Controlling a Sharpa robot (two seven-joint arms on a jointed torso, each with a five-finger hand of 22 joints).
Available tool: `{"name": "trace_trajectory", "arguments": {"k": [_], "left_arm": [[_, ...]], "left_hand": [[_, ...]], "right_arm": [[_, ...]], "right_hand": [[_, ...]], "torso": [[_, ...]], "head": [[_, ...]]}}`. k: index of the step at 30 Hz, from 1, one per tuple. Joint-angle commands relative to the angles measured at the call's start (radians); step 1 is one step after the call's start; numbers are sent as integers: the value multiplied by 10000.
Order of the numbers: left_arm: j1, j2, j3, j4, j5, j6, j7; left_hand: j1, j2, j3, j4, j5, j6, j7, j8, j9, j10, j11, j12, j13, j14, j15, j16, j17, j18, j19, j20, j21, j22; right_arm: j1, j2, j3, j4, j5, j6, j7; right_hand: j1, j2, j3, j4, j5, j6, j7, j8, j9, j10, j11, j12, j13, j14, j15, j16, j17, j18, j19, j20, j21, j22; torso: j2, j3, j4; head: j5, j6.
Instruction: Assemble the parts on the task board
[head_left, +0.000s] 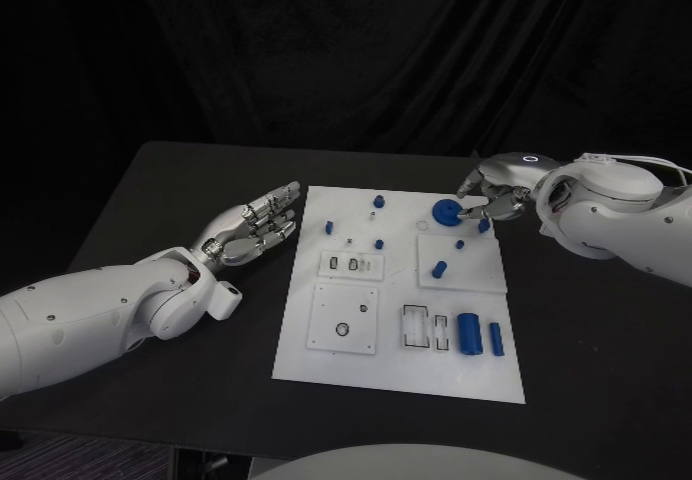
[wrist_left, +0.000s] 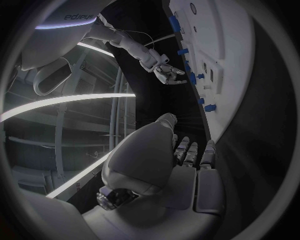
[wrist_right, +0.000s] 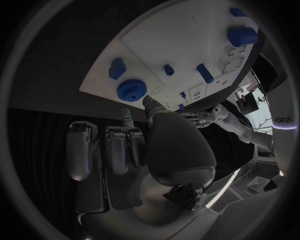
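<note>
Hovering, right hand (head_left: 488, 200): fingers curled, holding nothing, beside the blue gear (head_left: 447, 211) at the task board's (head_left: 329, 350) 1 o'clock corner.
Left hand (head_left: 257, 226): released, at the board's 9 o'clock edge.

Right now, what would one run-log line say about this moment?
left hand: open, beside task board | right hand: nearly closed, by blue gear | gear: on board

left hand (head_left: 254, 228): empty, fingers extended | right hand (head_left: 492, 196): empty, fingers curled
</note>
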Motion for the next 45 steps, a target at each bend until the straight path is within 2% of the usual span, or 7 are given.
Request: {"name": "trace_trajectory", "arguments": {"k": [1,13,18,28,36,41,45], "left_arm": [[-19,23,8,7,7,-45,1582],[-26,25,7,-2,7,89,1502],[-27,20,7,-5,7,134,1468],[-28,11,7,-13,7,177,1433],[-28,39,7,-45,7,213,1398],[-29,47,7,-60,7,262,1363],[-31,50,7,-73,7,294,1347]], "left_hand": [[-12,-45,49,-1,8,-67,-33,-22,-8,4,59,63,11,-14,43,-31,-4,173,-12,-11,-27,4],[-28,-29,77,-14,5,132,138,38,33,3,96,77,12,-8,93,-28,-1,174,15,63,-12,15],[-35,-29,88,-23,4,245,218,67,50,-2,103,76,11,-4,106,-26,1,174,23,85,-7,18],[-42,-29,96,-29,2,342,278,92,64,-2,114,81,11,4,136,-22,5,175,41,122,3,26],[-45,-36,105,-44,-2,280,187,78,51,-26,126,52,4,8,157,-20,7,176,51,153,8,29],[-47,-33,113,-50,-6,334,156,88,58,-49,132,27,-2,18,176,-15,12,178,69,173,19,36],[-47,-30,116,-52,-5,356,154,92,62,-60,135,14,-4,18,182,-15,12,178,75,180,22,39]], "right_arm": [[-97,41,7,-69,161,-105,-429],[-219,198,7,-203,-14,-453,-554],[-229,235,8,-234,-61,-598,-509],[-245,333,8,-344,-78,-604,-510],[-368,455,8,-491,-80,-516,-484],[-464,569,9,-611,-79,-549,-418],[-511,672,11,-723,-79,-628,-342]], "right_hand": [[-12,-2,-59,-13,30,112,8,80,44,1041,67,25,2628,1034,75,22,2627,-181,416,61,60,1844],[97,-5,-47,-118,49,57,10,54,83,1041,73,25,2628,1034,83,22,2627,-178,411,73,59,1849],[185,50,-2,-216,405,-38,-7,15,132,1041,60,25,2628,1034,75,22,2627,-169,390,73,40,1843],[124,122,6,-176,489,-56,-11,9,155,1041,55,25,2628,1034,71,22,2627,-164,376,71,26,1835],[-18,132,-73,-123,120,-100,-20,-2,206,1041,49,25,2628,1034,68,22,2627,-159,361,69,9,1836],[-33,125,-98,-130,-12,-134,-22,-16,217,1041,47,25,2628,1034,66,22,2627,-160,361,68,9,1842],[-37,123,-103,-130,-32,-137,-22,-17,219,1041,47,25,2628,1034,66,22,2627,-159,359,68,7,1840]], "torso": [[0,-2,-7],[-5,-7,1],[-7,-17,10],[-4,-6,1],[-5,-9,1],[-1,-1,3],[-3,-7,8]], "head": [[1,-23],[-22,-42],[-17,-41],[-59,-45],[-71,-39],[2,-67],[-11,-91]]}}
